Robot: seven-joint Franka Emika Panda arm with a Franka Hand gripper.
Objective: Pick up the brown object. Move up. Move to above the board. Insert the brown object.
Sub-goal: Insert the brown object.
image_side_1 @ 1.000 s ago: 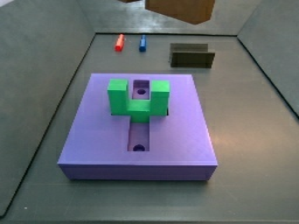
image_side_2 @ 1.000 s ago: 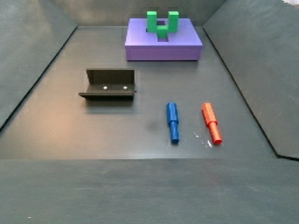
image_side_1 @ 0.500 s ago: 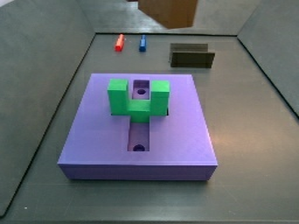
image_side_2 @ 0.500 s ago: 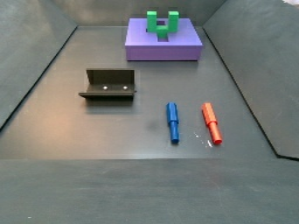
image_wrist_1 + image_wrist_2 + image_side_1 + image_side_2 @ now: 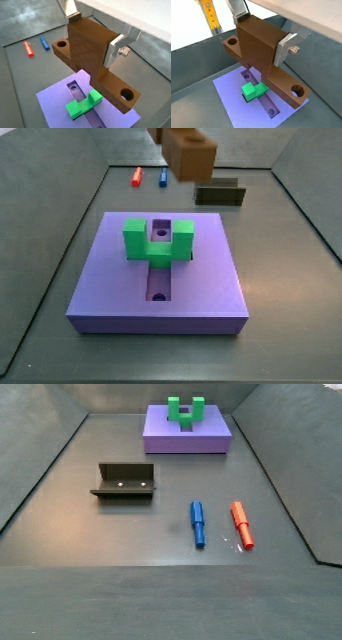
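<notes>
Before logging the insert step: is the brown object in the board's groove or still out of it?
Out. In both wrist views the gripper is shut on the brown object, held in the air above the board; only the green block sits in the groove.

Both wrist views are looking steeply down past the gripper (image 5: 92,36) and its brown object (image 5: 261,50) onto the board (image 5: 57,100). A side view is hovering close over the board (image 5: 207,278). Another is facing it across the floor, catching the fixture (image 5: 124,481) nearer.
</notes>
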